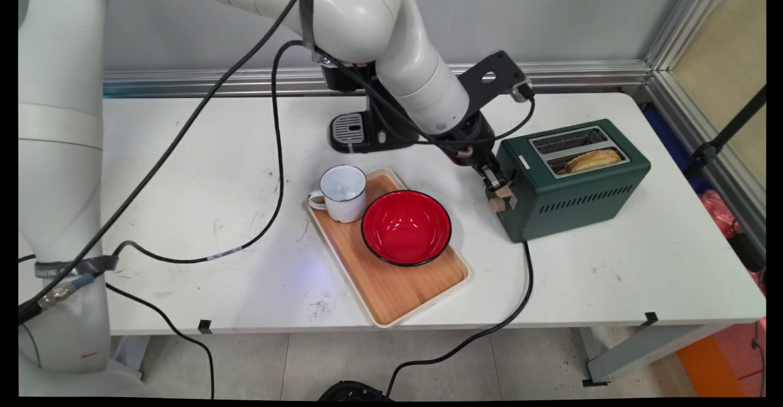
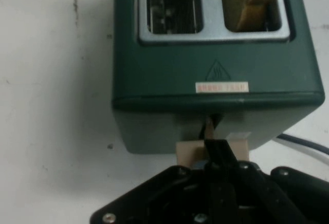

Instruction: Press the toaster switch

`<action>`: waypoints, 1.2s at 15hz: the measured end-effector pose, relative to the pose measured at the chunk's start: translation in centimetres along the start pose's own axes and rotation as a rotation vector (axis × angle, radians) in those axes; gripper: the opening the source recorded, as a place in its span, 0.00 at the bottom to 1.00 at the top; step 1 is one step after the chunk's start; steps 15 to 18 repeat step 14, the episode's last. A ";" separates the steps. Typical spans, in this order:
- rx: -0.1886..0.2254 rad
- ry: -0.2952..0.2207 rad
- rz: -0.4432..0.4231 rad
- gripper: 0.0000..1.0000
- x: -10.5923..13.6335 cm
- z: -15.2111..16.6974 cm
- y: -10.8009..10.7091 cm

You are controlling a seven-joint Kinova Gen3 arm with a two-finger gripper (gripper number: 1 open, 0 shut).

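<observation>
The dark green toaster [image 1: 572, 180] stands on the table's [image 1: 612, 272] right half, its long axis running from lower left to upper right, its lever end facing the tray [image 1: 391, 284]. A slice of toast [image 1: 591, 160] sits in its nearer slot. The arm slopes down from upper left, the tool [image 1: 498, 190] with fingers pressed together at the beige lever [image 2: 193, 152]. The toaster's small label is unreadable. On the tray stand a white mug [image 1: 342, 193] and red bowl [image 1: 406, 227].
</observation>
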 end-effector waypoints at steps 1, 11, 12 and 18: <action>0.000 -0.004 -0.001 0.00 -0.1 0.2 0.0; 0.014 -0.026 -0.006 0.00 -0.8 1.6 -0.1; 0.015 -0.027 -0.007 0.00 -0.8 1.6 -0.1; 0.017 -0.030 -0.007 0.00 -0.9 1.7 -0.1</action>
